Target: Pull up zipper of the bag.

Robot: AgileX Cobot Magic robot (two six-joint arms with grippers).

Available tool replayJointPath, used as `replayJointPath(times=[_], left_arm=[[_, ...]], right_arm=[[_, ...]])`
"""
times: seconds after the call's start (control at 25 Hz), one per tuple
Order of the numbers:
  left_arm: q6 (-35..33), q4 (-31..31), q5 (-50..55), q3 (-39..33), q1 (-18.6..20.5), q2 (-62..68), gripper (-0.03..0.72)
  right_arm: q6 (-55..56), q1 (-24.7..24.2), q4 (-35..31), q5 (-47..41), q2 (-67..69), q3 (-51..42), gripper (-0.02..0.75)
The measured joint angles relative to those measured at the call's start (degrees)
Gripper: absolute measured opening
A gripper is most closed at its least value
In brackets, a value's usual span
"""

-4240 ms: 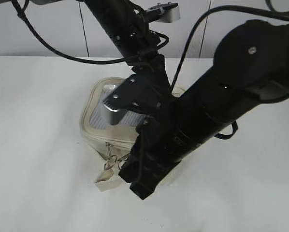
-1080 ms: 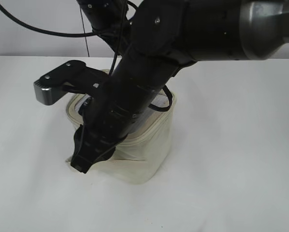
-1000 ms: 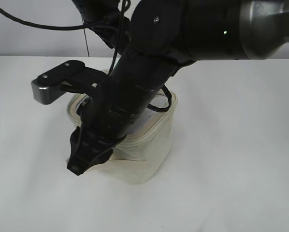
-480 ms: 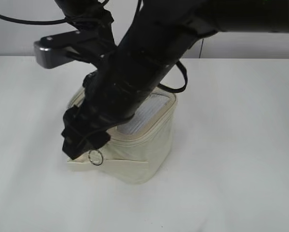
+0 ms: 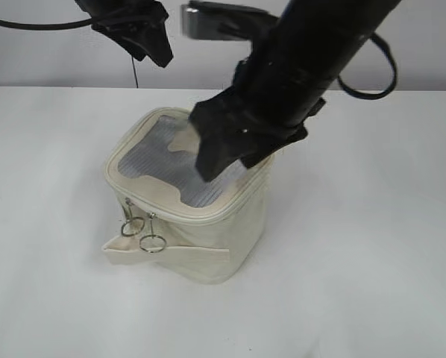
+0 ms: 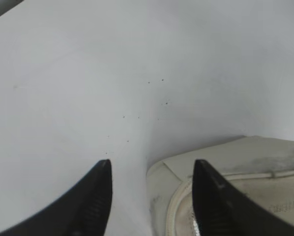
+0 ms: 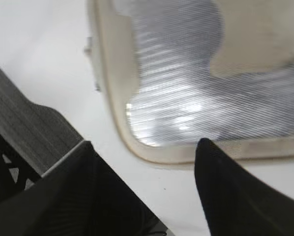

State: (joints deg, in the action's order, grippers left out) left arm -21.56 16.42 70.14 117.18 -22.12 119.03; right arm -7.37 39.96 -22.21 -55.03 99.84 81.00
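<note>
Two ring pulls [image 5: 142, 233] hung side by side from the zipper [image 5: 180, 210] at the bag's [image 5: 208, 239] front-left corner. The bag stood on the white table [image 5: 372, 246]. The right gripper [image 5: 221, 153] hovered over the lid, fingers spread, holding nothing. The left gripper [image 6: 152, 196] was spread and empty too, up behind the bag.

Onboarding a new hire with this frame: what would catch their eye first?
First the bag, a boxy cream thing in the middle of the white table, its grey mesh lid facing up. Then the big black right gripper hanging open just above the lid's right half, with the left gripper open too, high at the back left. Last, the two silver ring pulls dangling side by side on the zipper at the front left corner.
</note>
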Motion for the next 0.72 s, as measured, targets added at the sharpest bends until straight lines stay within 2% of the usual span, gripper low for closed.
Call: replayJointPath(times=[0.16,0.32,0.48,0.72], left_arm=[[0.3,1.0,-0.3,-0.8,0.1,-0.7,0.407],[0.3,1.2,-0.4,-7.3,0.1,-2.6,0.407],[0.3,1.5,-0.3,-14.5,0.1,-4.6,0.409],[0.3,4.0,-0.5,-20.1,0.1,-5.0,0.41]], right_arm=[[2.6,-6.2,0.2,-2.0,-1.2,-0.7,0.498],[3.0,-9.9,-1.7,-3.1,-2.0,-3.3,0.498],[3.2,-10.9,-2.8,-2.2,-2.0,-6.3,0.498],[1.5,-10.9,-9.6,5.2,-1.5,-8.5,0.498]])
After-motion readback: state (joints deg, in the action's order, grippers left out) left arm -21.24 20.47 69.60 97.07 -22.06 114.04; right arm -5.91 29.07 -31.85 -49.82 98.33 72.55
